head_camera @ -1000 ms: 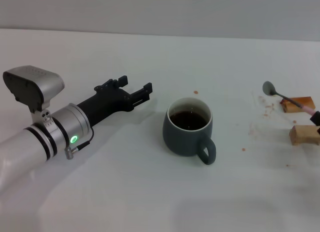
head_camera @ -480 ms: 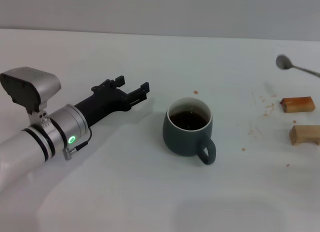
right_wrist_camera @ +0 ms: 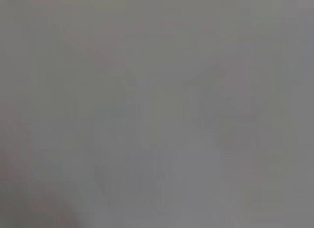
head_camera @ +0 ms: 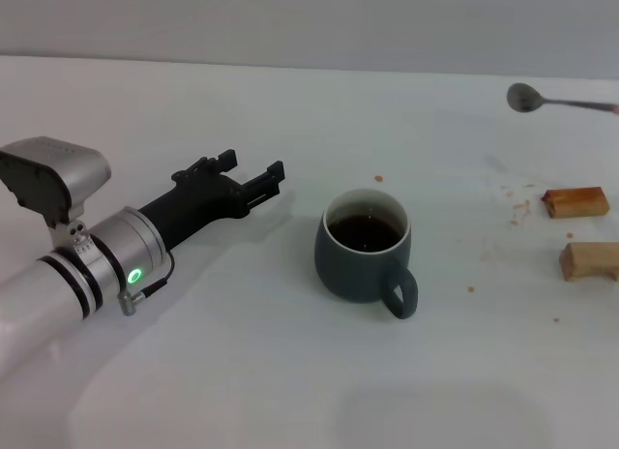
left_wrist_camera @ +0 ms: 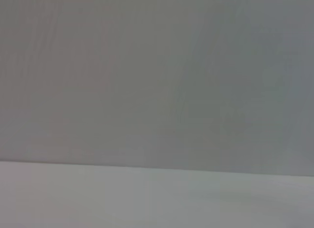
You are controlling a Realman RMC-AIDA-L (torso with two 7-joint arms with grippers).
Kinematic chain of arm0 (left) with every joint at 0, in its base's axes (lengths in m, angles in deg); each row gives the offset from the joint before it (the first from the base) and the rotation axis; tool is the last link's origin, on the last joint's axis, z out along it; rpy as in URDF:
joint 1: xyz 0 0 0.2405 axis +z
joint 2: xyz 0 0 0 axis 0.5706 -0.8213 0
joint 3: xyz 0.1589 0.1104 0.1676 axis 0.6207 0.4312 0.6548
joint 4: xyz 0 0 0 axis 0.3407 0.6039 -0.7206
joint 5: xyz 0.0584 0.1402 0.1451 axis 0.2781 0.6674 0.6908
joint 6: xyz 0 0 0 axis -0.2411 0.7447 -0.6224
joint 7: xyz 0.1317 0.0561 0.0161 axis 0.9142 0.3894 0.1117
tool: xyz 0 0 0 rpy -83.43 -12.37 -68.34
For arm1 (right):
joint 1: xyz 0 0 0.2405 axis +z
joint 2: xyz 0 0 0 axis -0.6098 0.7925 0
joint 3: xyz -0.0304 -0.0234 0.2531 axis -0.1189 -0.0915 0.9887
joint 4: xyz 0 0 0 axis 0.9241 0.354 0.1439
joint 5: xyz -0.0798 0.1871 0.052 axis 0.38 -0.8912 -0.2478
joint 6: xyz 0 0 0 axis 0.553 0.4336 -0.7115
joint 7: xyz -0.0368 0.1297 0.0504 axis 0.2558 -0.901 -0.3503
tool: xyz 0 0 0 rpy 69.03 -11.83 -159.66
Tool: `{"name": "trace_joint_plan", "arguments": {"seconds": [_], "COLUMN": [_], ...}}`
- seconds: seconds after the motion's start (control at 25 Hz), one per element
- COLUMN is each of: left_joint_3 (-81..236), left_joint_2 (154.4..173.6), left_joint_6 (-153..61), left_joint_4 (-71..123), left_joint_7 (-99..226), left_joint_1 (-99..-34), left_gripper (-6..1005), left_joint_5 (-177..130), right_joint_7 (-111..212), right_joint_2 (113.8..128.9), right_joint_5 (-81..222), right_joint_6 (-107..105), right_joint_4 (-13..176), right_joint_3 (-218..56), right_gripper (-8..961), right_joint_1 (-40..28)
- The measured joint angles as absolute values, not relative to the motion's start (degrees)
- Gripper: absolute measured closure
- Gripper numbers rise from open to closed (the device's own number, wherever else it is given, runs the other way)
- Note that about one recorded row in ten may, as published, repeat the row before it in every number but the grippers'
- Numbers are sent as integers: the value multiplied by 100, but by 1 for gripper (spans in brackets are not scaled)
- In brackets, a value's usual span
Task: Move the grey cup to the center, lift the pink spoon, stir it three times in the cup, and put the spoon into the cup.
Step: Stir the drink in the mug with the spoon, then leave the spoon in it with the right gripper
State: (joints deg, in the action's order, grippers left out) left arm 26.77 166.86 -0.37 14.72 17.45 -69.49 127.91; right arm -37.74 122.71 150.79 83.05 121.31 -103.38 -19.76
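Cup [head_camera: 363,256], squat and rounded, stands upright near the middle of the white bench [head_camera: 242,372]. Its glaze is smooth, dark blue-grey, with a pale inner rim and dark liquid inside; the loop handle points near and right. Far right, the spoon [head_camera: 542,101] is up off the bench, its grey metal bowl turned left and its thin stem running out past the right edge, so what holds it is out of sight. Below it lie two small brown wooden blocks [head_camera: 576,201], amid a scatter of reddish specks. Left of the cup, the left pincer [head_camera: 253,175], matt black on a silver arm, hangs low with fingers apart, holding nothing. Both wrist views show only plain grey.
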Motion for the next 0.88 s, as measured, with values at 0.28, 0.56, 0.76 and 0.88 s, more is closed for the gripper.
{"name": "trace_joint_plan", "arguments": {"seconds": [0.28, 0.56, 0.76, 0.88], "left_joint_3": [2633, 2243, 2210, 2210], "left_joint_2": [16683, 16594, 16574, 16573], "left_joint_6": [253, 1018, 1237, 1333], "left_joint_4": [1470, 1466, 1470, 1476], "left_joint_7": [1744, 1749, 1757, 1765], "left_joint_1": [-6864, -6716, -6680, -6650], "left_gripper": [170, 170, 170, 170], "left_joint_5": [12792, 12797, 12798, 12801], "right_joint_7": [-4876, -6104, -6569, -6637], "right_joint_2": [11994, 11497, 11270, 11211], "right_joint_5": [15628, 16560, 17511, 17984], "right_joint_6": [9032, 9913, 10456, 10583], "right_joint_4": [13096, 13841, 14084, 14019], "right_joint_3": [-10108, -9827, -9780, -9848], "right_gripper": [853, 853, 854, 854], "right_joint_1": [-1491, -615, 212, 668]}}
